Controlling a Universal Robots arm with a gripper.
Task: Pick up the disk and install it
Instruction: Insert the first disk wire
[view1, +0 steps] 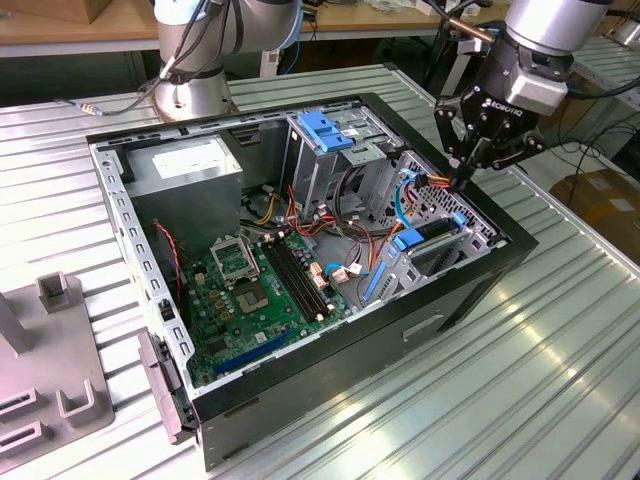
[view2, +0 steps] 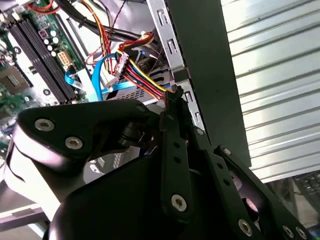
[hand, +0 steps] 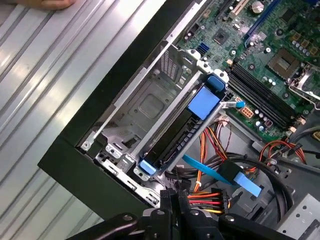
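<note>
Black and jointed, the gripper (view1: 468, 172) is seen at the upper right of the exterior view, lowered over the far corner of the open computer case (view1: 470, 290), which is laid on the ribbed metal table (view1: 560, 380). Its fingers (view2: 172, 107) are drawn together on the black connector (view2: 171, 95) of a bundle of red, yellow and black wires (view2: 137, 70) — this is shown in both wrist views, the pinched plug (hand: 181, 196) just beside the drive bay. The disk (hand: 172, 135) (view1: 438, 240) is seated in that bay at the case's corner, its dark edge framed by the blue bracket (hand: 204, 102); in the exterior view it is found right of centre, below the gripper. A blue flat cable (hand: 220, 174) is draped beside it. The green motherboard (view1: 255, 290) is visible at lower centre, the blue handle on the metal cage (view1: 325, 132) at upper centre.
</note>
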